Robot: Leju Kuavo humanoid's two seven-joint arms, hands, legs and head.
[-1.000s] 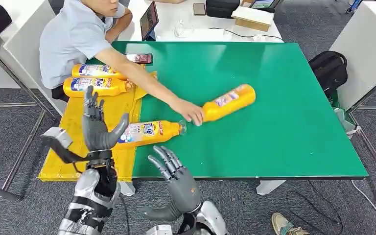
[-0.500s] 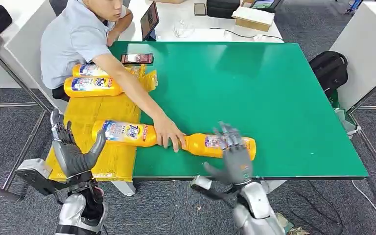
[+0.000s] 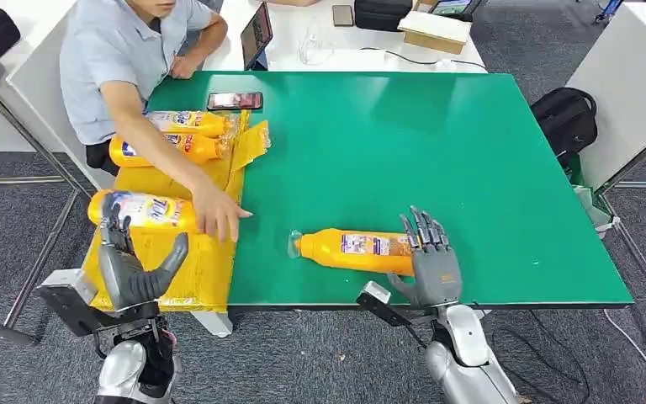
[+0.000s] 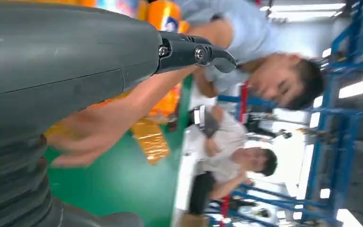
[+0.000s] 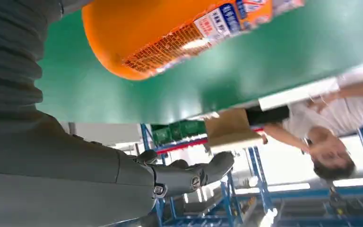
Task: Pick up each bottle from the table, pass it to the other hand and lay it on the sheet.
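An orange bottle (image 3: 353, 250) lies on its side near the green table's (image 3: 471, 168) front edge, cap pointing left. My right hand (image 3: 427, 261) stands at its base end with fingers spread, gripping nothing; the right wrist view has the bottle's base (image 5: 170, 33) just beyond the hand (image 5: 189, 175). My left hand (image 3: 130, 265) is raised and open over the near part of the yellow sheet (image 3: 185, 278). A person's hand (image 3: 219, 220) rests on a bottle (image 3: 139, 209) lying on the sheet. Two more bottles (image 3: 189, 122) (image 3: 168, 149) lie at the sheet's far end.
A person (image 3: 118, 50) sits at the table's far left corner, arm reaching over the sheet. A phone (image 3: 235, 101) lies on the table's far edge. A white desk with a tablet (image 3: 256, 34) and a box (image 3: 433, 29) stands behind. A black backpack (image 3: 565, 118) sits at right.
The person slid one bottle left, fully onto the sheet, and left the other on the table. My right hand went from the near left of that bottle to its base end.
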